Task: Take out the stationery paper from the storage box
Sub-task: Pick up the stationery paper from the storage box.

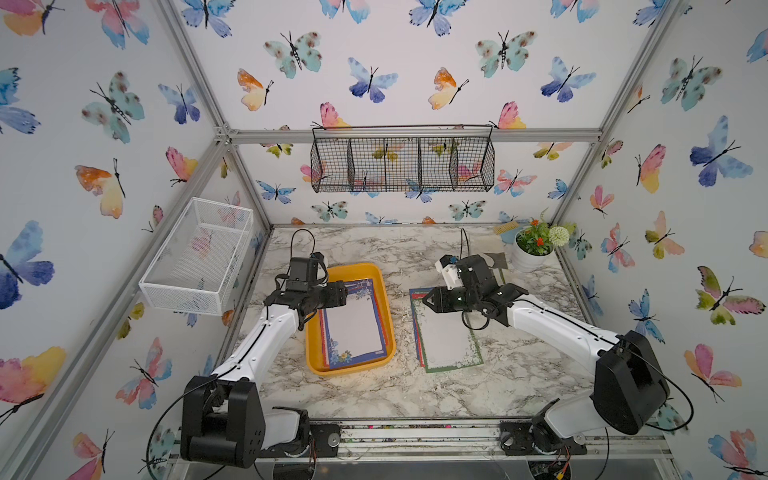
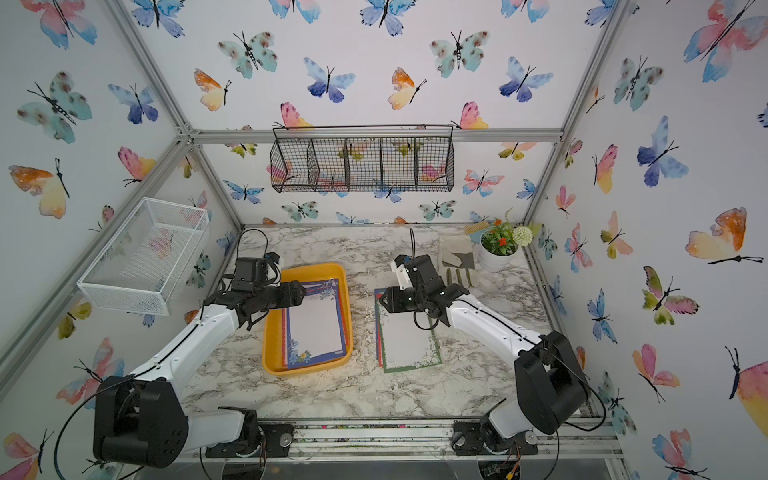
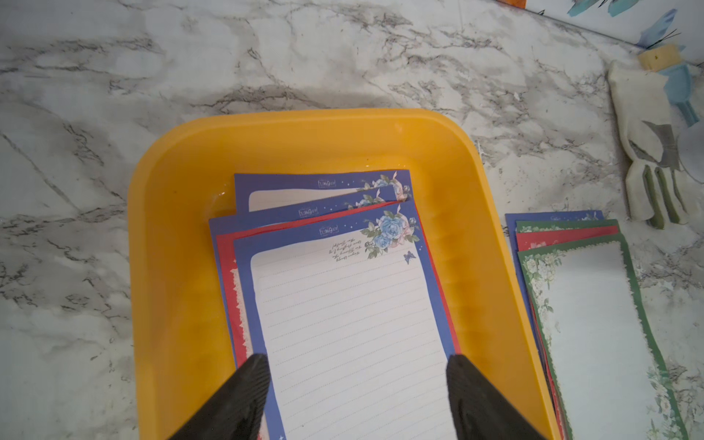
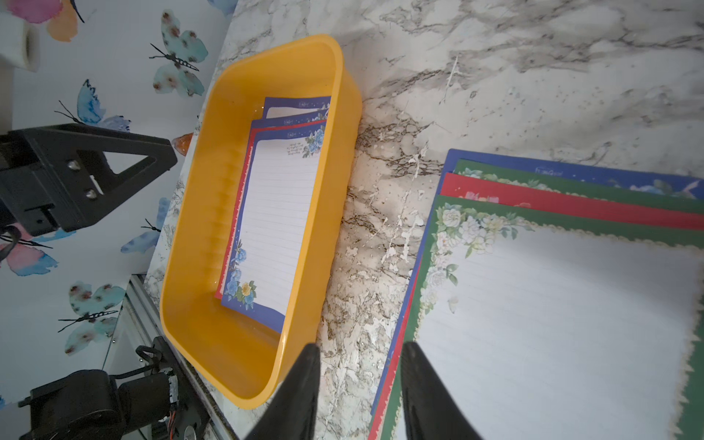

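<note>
The left gripper (image 3: 358, 360) hovers well above the storage box (image 3: 160, 266), its two black fingers (image 3: 247, 396) standing well apart on either side of the top sheet, with nothing clamped between them. That sheet is the uppermost of the stationery paper (image 3: 354, 324) in the box: a lined white page with a blue border and a blue rose at one corner, lying on a loosely fanned stack of red and blue-edged sheets. The right gripper (image 4: 361, 346) has its jaws parted by a narrower gap and holds nothing; in the right wrist view the bare marble table (image 4: 495, 95) shows between its fingertips, just beside the edge of a second pile of sheets (image 4: 552, 304). This pile lies flat on the table to the right of the box, close to it but apart, with a green-bordered page on top and red, green and blue edges showing beneath. In both top views, each arm reaches in from the near edge. Farther off, a glove (image 3: 647, 152) lies near a white flower pot (image 1: 532, 249) at the far right corner.
</note>
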You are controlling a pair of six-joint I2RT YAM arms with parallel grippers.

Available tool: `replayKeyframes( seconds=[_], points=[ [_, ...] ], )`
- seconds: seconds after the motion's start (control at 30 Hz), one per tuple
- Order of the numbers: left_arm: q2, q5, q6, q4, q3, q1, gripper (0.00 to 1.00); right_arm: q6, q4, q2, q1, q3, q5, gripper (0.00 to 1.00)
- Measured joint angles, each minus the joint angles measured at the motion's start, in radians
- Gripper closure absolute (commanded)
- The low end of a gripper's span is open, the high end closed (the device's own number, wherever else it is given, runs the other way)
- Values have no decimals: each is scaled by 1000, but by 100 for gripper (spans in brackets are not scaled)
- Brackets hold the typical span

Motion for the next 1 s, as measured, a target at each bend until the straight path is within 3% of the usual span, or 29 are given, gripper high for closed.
replayKeyframes(
  seconds=[0.47, 1.0],
  points=[
    [121, -92, 0, -68, 4, 0, 28, 36, 76, 205, 155, 162, 41, 63],
    [267, -98, 0, -97, 22, 0, 29, 63, 123, 331, 179, 194, 24, 64]
  ],
)
